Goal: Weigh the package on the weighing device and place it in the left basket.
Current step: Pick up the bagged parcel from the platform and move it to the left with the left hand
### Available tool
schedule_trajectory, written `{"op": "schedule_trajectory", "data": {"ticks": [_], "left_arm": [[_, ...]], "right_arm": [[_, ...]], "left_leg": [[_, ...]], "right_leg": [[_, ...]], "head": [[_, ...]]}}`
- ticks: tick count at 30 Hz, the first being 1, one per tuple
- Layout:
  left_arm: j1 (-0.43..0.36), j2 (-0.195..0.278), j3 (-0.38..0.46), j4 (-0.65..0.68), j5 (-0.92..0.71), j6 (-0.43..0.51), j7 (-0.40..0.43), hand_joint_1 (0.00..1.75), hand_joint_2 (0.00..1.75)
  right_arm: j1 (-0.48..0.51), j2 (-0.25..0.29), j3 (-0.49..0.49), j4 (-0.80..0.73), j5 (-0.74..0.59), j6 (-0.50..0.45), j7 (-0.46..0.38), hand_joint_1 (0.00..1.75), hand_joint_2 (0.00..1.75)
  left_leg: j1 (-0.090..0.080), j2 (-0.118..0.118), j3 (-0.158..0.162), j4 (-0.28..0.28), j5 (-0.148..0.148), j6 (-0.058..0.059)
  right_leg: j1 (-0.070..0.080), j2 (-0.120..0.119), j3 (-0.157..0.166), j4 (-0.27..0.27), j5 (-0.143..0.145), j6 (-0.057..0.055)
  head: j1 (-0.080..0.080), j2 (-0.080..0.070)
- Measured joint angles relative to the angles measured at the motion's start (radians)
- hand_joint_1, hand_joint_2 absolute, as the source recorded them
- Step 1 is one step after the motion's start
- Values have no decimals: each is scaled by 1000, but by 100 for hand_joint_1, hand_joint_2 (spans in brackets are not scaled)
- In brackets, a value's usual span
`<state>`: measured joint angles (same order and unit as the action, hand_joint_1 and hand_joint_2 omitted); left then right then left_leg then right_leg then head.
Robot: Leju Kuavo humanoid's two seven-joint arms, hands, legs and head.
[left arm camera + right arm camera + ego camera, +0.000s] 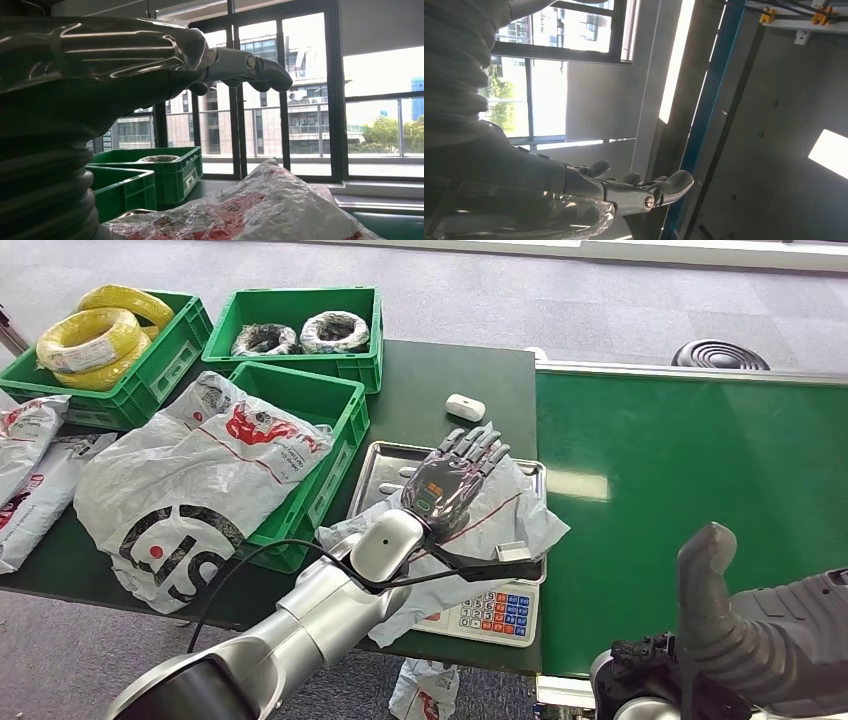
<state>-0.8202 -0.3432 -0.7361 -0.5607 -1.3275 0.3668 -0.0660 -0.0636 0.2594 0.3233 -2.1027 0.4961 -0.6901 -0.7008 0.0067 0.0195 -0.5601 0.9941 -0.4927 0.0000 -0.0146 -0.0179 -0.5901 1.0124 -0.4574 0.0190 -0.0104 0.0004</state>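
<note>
I see the dark table (450, 380) with the green conveyor (700, 470) beside it on my right. On the table's left stand three green crates; the nearest, my target left basket (330, 455), has a big white bag (190, 480) draped over its rim. Next comes the scale (492, 612), its steel tray carrying the package (500, 515), a crinkled white poly mailer with red print. My left hand (452, 475) hovers flat above it, fingers stretched out and apart, holding nothing; from the wrist view I judge a gap between hand and film. My right hand (735, 625) waits raised by the conveyor, fingers extended, empty. The package looks light, soft and slippery; I would pinch a gathered fold near its middle, since the slack film will sag and slide. A small white device (465, 407) lies behind the tray.
</note>
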Motion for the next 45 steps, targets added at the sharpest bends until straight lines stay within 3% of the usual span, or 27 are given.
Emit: {"op": "schedule_trajectory", "data": {"ticks": [8, 13, 21, 41, 42, 45], "left_arm": [[-13, -6, 4, 45, 18, -35, -24, 0, 175], [-14, -9, 12, 68, 41, -162, -79, 0, 175], [-37, -22, 3, 130, 49, -319, -66, 0, 175], [-62, -27, -6, 192, 55, -356, -48, 0, 175], [-62, -27, -6, 193, 55, -357, -48, 16, 175], [-63, -27, -6, 196, 57, -367, -47, 139, 175]], "right_arm": [[-1, 5, 2, 9, -6, 0, 0, 0, 175], [-9, 5, 5, 21, -18, 0, 0, 0, 175], [-13, 4, 12, 39, -28, 0, 0, 0, 175], [-19, 3, 27, 53, -41, 0, 0, 0, 175], [-20, 3, 27, 53, -41, 0, 0, 0, 175], [-23, 3, 28, 55, -43, 0, 0, 0, 175]], "left_leg": [[0, 0, 0, 0, 0, 0], [0, 0, 0, 0, 0, 0], [0, 0, 4, 0, -1, 0], [2, 1, 15, -1, -2, -1], [2, 1, 16, -1, -2, -1], [2, 0, 16, -1, -2, -1]], "right_leg": [[0, 0, 0, 0, 0, 0], [0, 0, 0, 0, 0, 0], [0, 0, 5, 0, 0, 0], [1, 0, 17, 0, -1, -1], [1, 0, 17, 0, -1, -1], [1, 0, 18, 0, -1, -1]], "head": [[0, 0], [0, 0], [0, 0], [0, 0], [0, 0], [0, 0]]}}
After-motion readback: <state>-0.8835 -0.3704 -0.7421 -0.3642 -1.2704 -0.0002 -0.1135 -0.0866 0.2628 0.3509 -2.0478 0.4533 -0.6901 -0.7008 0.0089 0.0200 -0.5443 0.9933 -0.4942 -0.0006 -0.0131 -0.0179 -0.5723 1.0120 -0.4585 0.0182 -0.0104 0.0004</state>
